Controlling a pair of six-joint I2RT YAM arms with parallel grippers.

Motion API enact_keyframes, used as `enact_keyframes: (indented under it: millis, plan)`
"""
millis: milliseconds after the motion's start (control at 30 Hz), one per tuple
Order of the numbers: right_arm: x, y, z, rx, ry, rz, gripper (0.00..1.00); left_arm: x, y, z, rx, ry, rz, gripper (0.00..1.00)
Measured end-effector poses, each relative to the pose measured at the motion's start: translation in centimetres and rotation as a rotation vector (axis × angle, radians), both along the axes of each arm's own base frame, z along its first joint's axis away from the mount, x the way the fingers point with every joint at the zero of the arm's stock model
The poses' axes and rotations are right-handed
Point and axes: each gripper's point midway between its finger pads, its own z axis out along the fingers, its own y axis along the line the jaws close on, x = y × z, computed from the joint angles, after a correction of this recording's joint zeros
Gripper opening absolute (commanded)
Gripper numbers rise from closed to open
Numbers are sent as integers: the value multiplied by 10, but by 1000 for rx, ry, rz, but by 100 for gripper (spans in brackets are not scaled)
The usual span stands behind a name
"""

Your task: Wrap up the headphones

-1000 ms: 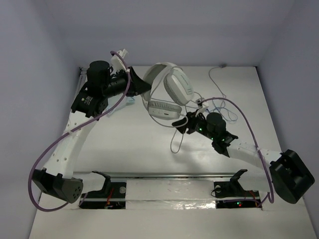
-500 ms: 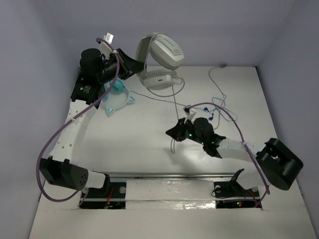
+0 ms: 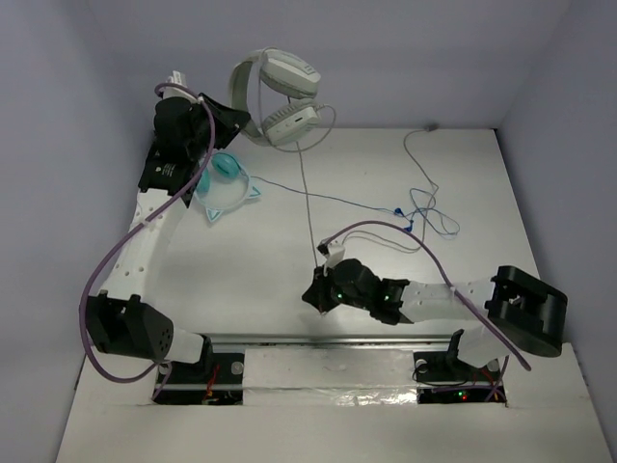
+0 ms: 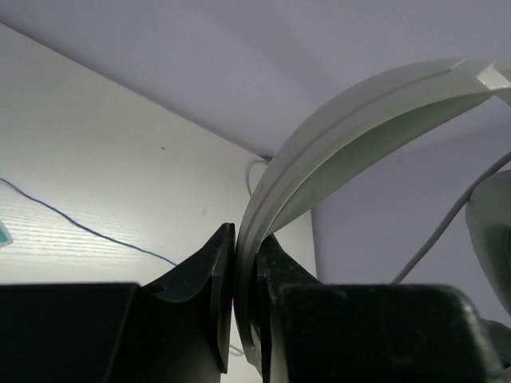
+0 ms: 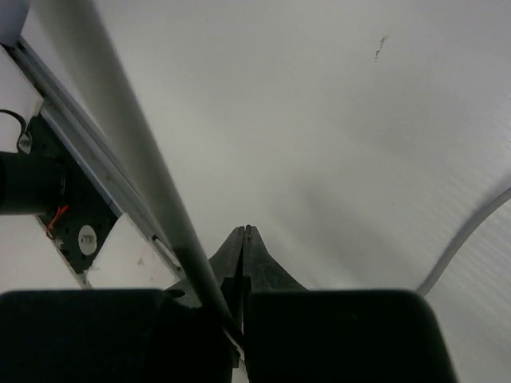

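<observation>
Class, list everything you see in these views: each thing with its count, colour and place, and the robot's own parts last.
headphones: one, white and light grey, held up over the table's far left
headphone cable: one, white, stretched straight down to the right end effector
cat-ear headphones: one, teal, lying far left
thin cable: one, blue, running right from the cat-ear headphones
slack cable: white, looped far right
table: one, white
rail: one, silver, near edge
left arm: white and black, reaching far left
right arm: white and black, low, near right
left end effector: black, shut on the headband
right end effector: black, shut on the headphone cable
</observation>
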Motion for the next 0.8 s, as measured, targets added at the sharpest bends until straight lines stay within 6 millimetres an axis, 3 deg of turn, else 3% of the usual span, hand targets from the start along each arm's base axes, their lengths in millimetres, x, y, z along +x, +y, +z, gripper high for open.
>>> enact_keyframes:
  millis: [167,267,400,600,800]
  plan:
    - [-26,11,13,-69,-7,33,0,8,18,-40,49,67,114,0]
    - [-43,19,29,-105,-16,70,0,10,34,-70,99,129,196,0]
    - [-59,26,54,-164,-45,101,0,8,43,-92,196,166,275,0]
    - [-75,25,113,-214,-115,132,0,-4,21,-101,401,146,293,0]
    - [-63,-8,192,-211,-231,85,0,-28,-17,-131,644,159,196,0]
